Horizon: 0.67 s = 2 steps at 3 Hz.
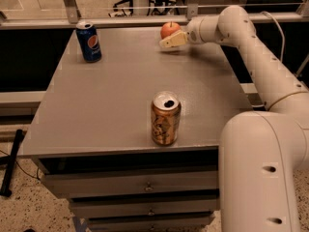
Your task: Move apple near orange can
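We could make out only one brand mark: the round red, white and blue Pepsi emblem on the side of the blue Pepsi can, which stood near the far left corner of the table. The orange can near the front edge bore pale swirly markings that we could not read as words. The gripper hung by the far edge, just beside the apple.
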Each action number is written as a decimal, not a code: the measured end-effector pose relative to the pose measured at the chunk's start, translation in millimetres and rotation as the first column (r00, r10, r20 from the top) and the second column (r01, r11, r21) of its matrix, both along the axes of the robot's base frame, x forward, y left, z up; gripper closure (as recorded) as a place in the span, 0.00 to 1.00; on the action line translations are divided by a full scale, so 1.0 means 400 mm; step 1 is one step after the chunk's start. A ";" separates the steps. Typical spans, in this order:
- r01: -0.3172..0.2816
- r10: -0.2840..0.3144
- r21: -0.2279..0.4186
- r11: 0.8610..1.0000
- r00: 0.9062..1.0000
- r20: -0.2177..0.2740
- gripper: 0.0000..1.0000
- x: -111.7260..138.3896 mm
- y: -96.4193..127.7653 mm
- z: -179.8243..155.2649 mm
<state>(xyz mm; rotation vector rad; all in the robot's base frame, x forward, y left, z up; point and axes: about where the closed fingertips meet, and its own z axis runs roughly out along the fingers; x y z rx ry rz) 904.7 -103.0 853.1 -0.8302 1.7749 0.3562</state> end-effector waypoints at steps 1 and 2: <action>0.011 -0.011 0.002 1.000 1.000 -0.009 0.17 0.021 -0.002 -0.015; 0.012 -0.011 0.013 1.000 1.000 -0.023 0.41 0.022 -0.007 -0.019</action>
